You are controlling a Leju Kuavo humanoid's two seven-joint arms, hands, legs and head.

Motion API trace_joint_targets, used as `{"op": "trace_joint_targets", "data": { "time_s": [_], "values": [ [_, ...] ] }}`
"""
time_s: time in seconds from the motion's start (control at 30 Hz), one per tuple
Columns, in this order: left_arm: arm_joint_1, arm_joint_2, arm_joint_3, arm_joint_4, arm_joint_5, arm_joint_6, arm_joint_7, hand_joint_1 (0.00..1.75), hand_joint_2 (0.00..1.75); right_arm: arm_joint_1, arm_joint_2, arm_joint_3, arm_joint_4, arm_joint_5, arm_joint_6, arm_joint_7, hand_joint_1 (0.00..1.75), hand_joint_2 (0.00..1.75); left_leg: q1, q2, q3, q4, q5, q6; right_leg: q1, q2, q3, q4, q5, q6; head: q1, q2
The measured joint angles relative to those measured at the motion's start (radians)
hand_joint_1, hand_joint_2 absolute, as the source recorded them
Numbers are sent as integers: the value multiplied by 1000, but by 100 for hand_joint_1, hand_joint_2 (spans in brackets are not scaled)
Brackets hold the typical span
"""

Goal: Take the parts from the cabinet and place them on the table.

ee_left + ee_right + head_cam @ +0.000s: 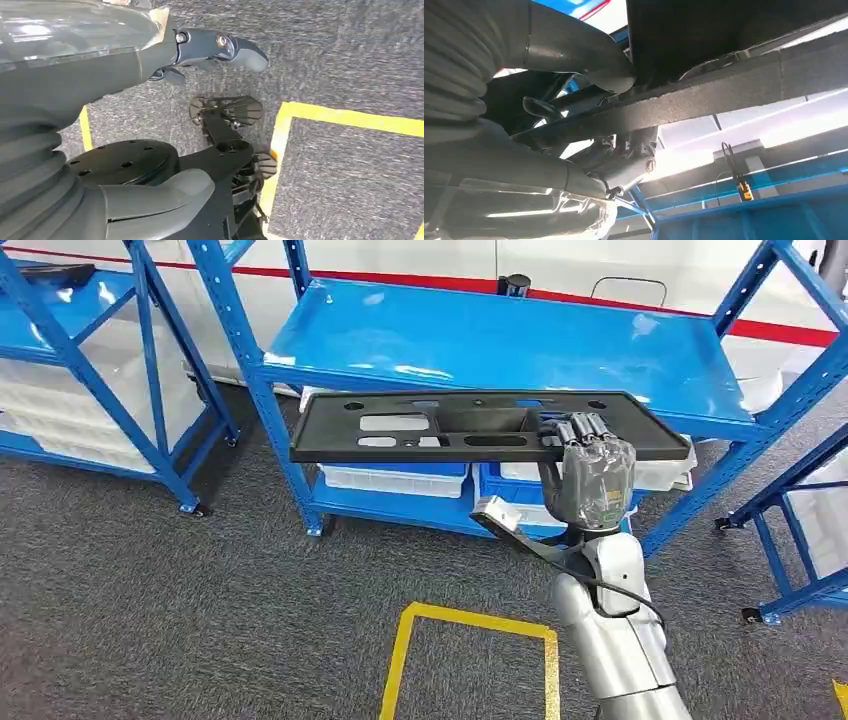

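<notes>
Fingers of the right hand (590,475) gripped a long black panel (440,427) before the blue shelf (500,340); the left hand (150,55) hung with fingers apart, holding nothing.

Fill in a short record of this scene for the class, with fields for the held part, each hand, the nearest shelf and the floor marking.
held part: long black plastic panel with cut-outs, roughly level, in front of the shelf
right hand: grips the panel near its right end, fingers over its edge
left hand: hangs over the carpet, holds nothing, fingers apart
nearest shelf: blue rack, top level bare; white bins on the lower level
floor marking: yellow taped outline on grey carpet
</notes>
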Motion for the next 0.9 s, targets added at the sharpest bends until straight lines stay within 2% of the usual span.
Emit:
{"op": "trace_joint_targets", "data": {
  "time_s": [0.03,0.07,0.1,0.13,0.17,0.2,0.23,0.27,0.3,0.37,0.4,0.43,0.47,0.5,0.53,0.57,0.6,0.63,0.67,0.7,0.73,0.77,0.8,0.83,0.9],
  "values": [
    [0,-1,0,0,0,0,0,0,175,4,0,1,0,0,0,0,175,175,-3,0,-11,0,7,2,0,0,-25,77,-33,-1,0,0],
    [1,-1,0,0,0,0,0,0,175,6,-2,1,0,0,0,0,175,175,-5,0,-22,3,14,2,0,0,-37,127,-46,2,0,0],
    [1,0,0,0,0,0,0,0,175,10,-3,1,0,0,-1,-1,175,175,-8,0,-32,4,21,2,1,0,-27,131,-43,9,0,0],
    [1,0,0,0,0,0,0,0,175,12,-4,1,0,0,-2,-4,175,175,-10,-1,-41,5,27,2,1,0,9,89,-25,16,1,0],
    [1,0,0,0,0,0,0,0,175,13,-5,2,0,0,-3,-5,175,175,-11,-1,-48,7,33,0,1,0,64,7,2,22,2,0],
    [1,-1,0,0,0,0,-1,0,175,14,-6,2,-4,-1,-4,-6,175,175,-13,-2,-54,9,38,-3,3,0,133,-102,27,23,2,0],
    [1,-2,0,0,1,0,-1,0,175,16,-7,2,-12,-3,-6,-7,175,175,-13,-2,-58,12,41,-6,6,0,180,-184,20,12,2,0],
    [0,-2,0,0,2,0,-2,0,175,20,-7,2,-18,-6,-8,-10,175,175,-19,-3,-66,13,46,-13,14,-1,194,-191,25,9,0,0],
    [1,-2,0,0,2,0,-3,0,175,28,-8,3,-28,-11,-18,-13,175,175,-17,-1,-65,13,53,-19,15,0,185,-189,34,8,-2,0],
    [2,-3,1,0,8,0,-5,0,175,36,-11,3,-37,-14,-23,-16,175,175,-13,-1,-68,14,63,-28,17,2,180,-189,36,4,-1,0],
    [3,-3,1,0,8,0,-5,0,175,39,-12,3,-39,-14,-23,-18,175,175,-13,-1,-68,13,66,-32,17,2,177,-191,39,-1,-2,0],
    [4,-1,2,0,9,0,-6,0,175,44,-13,3,-44,-15,-23,-19,175,175,-12,-3,-75,15,64,-37,1,0,166,-203,52,-16,1,0],
    [6,1,3,0,9,0,-8,0,175,46,-15,4,-47,-18,-23,-20,175,175,-9,-6,-85,37,30,-45,3,-1,167,-203,60,-23,1,0],
    [7,1,3,0,9,0,-8,0,175,47,-15,4,-51,-22,-23,-20,175,175,-6,-6,-106,91,-28,-52,2,-2,156,-202,68,-33,-8,0],
    [7,1,3,0,9,0,-8,0,175,49,-15,4,-52,-24,-23,-21,175,175,-2,-6,-125,154,-76,-58,3,-3,147,-202,76,-34,-12,0],
    [8,2,4,0,9,0,-9,0,175,51,-16,5,-52,-27,-24,-21,175,175,2,-6,-152,240,-125,-64,4,-3,134,-201,85,-35,-11,0],
    [9,2,4,0,9,0,-10,0,175,52,-17,5,-52,-30,-24,-21,175,175,5,-5,-168,304,-147,-70,5,-3,120,-199,94,-34,-12,0],
    [10,2,4,0,9,0,-10,0,175,54,-17,5,-52,-31,-23,-21,175,175,7,-5,-165,323,-139,-72,4,-3,109,-196,101,-32,-12,0],
    [10,2,4,0,9,1,-10,0,175,55,-17,5,-52,-31,-23,-21,175,175,10,-5,-140,302,-109,-73,4,-3,96,-193,108,-29,-13,0],
    [10,2,4,0,9,1,-10,0,175,55,-17,5,-52,-32,-23,-21,175,175,12,-5,-99,247,-75,-73,3,-2,85,-190,115,-25,-13,0],
    [9,2,4,0,9,2,-10,0,175,55,-17,5,-52,-32,-23,-21,175,175,14,-5,-37,161,-45,-70,3,-2,75,-188,122,-21,-13,0],
    [8,2,4,0,9,2,-11,0,175,55,-17,5,-53,-32,-23,-21,175,175,15,-6,30,70,-41,-65,3,-1,72,-185,129,-16,-14,0],
    [7,2,4,0,9,3,-11,0,175,55,-17,4,-56,-32,-23,-21,175,175,9,-7,69,3,-66,-61,10,-1,65,-184,134,-8,-15,0],
    [7,2,5,0,10,4,-13,0,175,52,-17,5,-56,-33,-22,-21,175,175,6,-9,57,13,-60,-53,7,-3,67,-188,142,3,-8,0],
    [9,2,6,0,12,9,-14,0,175,46,-16,7,-55,-42,-21,-22,175,175,-2,-10,49,11,-54,-41,4,-5,66,-191,155,16,-11,0]
  ]
}}
